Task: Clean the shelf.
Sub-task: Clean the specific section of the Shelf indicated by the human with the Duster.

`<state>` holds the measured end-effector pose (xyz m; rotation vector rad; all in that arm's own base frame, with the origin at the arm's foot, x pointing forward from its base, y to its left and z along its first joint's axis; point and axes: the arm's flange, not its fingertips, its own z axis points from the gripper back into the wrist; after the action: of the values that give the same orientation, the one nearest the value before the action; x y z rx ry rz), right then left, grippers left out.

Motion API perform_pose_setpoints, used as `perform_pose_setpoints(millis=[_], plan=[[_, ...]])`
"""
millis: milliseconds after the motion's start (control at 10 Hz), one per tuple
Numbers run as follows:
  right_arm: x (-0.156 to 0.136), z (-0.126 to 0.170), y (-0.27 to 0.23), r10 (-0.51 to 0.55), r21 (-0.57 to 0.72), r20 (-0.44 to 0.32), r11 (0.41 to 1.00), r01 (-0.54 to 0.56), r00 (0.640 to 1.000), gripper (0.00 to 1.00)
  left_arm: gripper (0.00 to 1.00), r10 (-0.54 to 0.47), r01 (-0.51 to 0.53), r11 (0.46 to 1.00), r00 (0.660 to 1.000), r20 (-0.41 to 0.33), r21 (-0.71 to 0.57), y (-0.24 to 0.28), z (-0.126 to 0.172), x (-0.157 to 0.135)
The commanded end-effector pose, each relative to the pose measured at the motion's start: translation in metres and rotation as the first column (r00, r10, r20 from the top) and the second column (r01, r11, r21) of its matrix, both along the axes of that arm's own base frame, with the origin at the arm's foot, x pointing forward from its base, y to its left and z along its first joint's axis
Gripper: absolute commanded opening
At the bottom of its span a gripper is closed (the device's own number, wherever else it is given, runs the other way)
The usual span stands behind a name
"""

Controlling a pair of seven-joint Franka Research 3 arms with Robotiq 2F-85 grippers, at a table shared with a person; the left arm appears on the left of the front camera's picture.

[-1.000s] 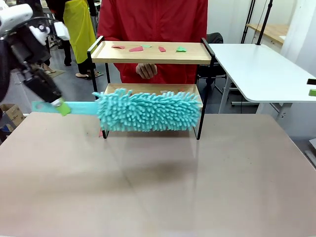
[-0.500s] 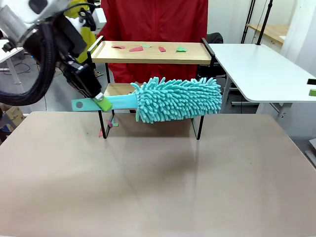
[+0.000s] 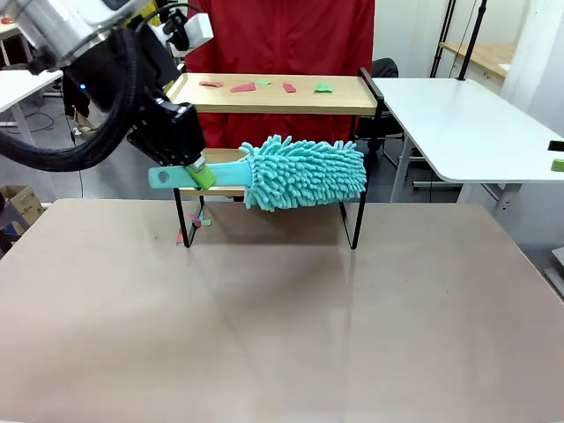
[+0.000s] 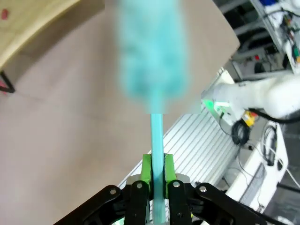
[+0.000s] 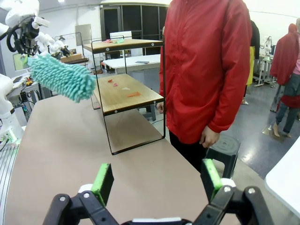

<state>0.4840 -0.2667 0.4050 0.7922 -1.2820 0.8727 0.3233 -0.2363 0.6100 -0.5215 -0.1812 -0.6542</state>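
The shelf stands at the table's far side, with red and green paper scraps on its top board. My left gripper is shut on the handle of a teal fluffy duster. The duster's head hangs level in front of the shelf, between the heights of the two boards. The left wrist view shows the green pads clamped on the duster's handle. My right gripper is open and holds nothing, off the shelf's end. From there the duster hangs in the air on the robot's side of the shelf, whose lower board bears scraps.
A person in a red jacket stands behind the shelf. A few scraps lie on the brown table by the shelf's front left leg. A white table stands at the back right.
My left gripper has moved right and slightly up with the duster. The duster's head has risen from low in front of the lower board to midway between the boards.
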Motion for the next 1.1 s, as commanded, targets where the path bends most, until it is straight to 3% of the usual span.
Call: perform_pose_setpoints(millis=[0, 200, 500, 900, 1000], plan=[[0.0, 0.004, 0.002, 0.003, -0.004, 0.006, 1.0, -0.002, 1.0, 1.0, 0.13, 0.064, -0.065, 0.996, 0.998, 0.027, 0.061, -0.026, 0.007, 0.007], [0.0, 0.004, 0.002, 0.003, -0.004, 0.006, 1.0, -0.002, 1.0, 1.0, 0.13, 0.115, -0.12, 0.99, 0.991, 0.065, 0.079, -0.061, 0.008, 0.012], [0.0, 0.004, 0.002, 0.003, -0.004, 0.006, 1.0, -0.002, 1.0, 1.0, 0.13, 0.264, -0.291, 0.942, 0.95, 0.17, 0.166, -0.103, 0.008, 0.013], [0.0, 0.004, 0.002, 0.003, -0.004, 0.006, 1.0, -0.002, 1.0, 1.0, 0.13, 0.341, -0.4, 0.899, 0.895, 0.287, 0.179, -0.163, 0.003, 0.021], [0.0, 0.004, 0.002, 0.003, -0.004, 0.006, 1.0, -0.002, 1.0, 1.0, 0.13, 0.325, -0.387, 0.899, 0.904, 0.278, 0.206, -0.171, 0.0, 0.025]])
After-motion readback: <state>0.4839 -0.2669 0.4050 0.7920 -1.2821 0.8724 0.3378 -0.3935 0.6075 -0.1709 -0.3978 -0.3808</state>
